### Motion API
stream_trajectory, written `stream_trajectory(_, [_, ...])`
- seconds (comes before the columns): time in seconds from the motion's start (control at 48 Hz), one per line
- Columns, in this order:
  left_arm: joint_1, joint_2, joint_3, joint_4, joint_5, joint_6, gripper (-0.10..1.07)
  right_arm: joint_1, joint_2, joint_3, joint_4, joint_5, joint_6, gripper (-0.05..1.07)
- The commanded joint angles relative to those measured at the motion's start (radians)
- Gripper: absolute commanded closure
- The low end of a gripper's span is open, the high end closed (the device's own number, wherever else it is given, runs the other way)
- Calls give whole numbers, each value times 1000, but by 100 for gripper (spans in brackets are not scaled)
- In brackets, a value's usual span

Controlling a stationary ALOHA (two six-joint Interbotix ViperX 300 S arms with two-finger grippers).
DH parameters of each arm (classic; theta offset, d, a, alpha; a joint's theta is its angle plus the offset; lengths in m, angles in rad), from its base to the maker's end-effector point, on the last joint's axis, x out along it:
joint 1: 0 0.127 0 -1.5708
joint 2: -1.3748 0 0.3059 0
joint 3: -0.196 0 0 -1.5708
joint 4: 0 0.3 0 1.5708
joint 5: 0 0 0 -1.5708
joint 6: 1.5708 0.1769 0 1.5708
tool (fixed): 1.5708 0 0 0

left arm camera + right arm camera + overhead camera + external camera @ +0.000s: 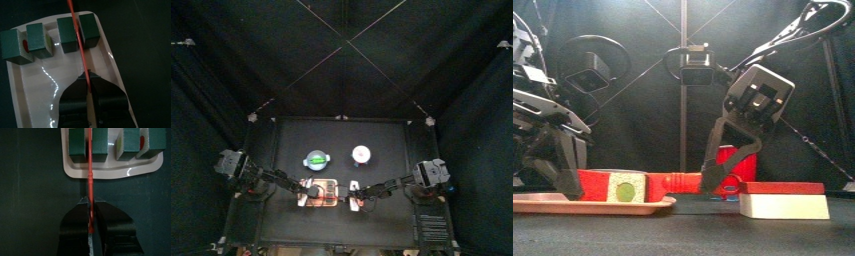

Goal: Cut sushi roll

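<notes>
From above, the orange-brown rectangular board (309, 199) lies at the front middle of the small black table (385, 135). The small stubby dark-sided sushi roll (325, 186) lies on it. The left gripper (305, 187) reaches the board from one side and the right gripper (354, 192) from the other, with the roll between them. Behind the board, well apart from it, stand a green lump on a white round dish (315, 158) and a red round container with a white top, side by side.

From the table's front edge, the board (553, 203) shows as a low flat tray. The roll (620, 187) rests on it, turning a pale cut face with a green oval toward the camera. The left gripper (560, 180) hangs over the board's left end and the right gripper (714, 185) comes down just past its right end. A white block with a red top (784, 205) sits on the table further right.

The left wrist view shows the roll (70, 32) as separate dark-sided pieces in a row at the board's (40, 90) far end. A thin red blade (77, 35) runs edge-on between two of them, in line with the left gripper (85, 82). I cannot tell whether this gripper grips it.

In the right wrist view, the right gripper (88, 203) has its jaws pressed together on the thin red blade (87, 173). The blade reaches over the board's edge (107, 172) and passes between pieces of the roll (100, 143).
</notes>
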Motion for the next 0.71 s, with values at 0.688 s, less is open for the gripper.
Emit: stream_trajectory(0.688, [5,-31,-8,5,20,3,64,-14,-52,-17,-8,6,-5,61])
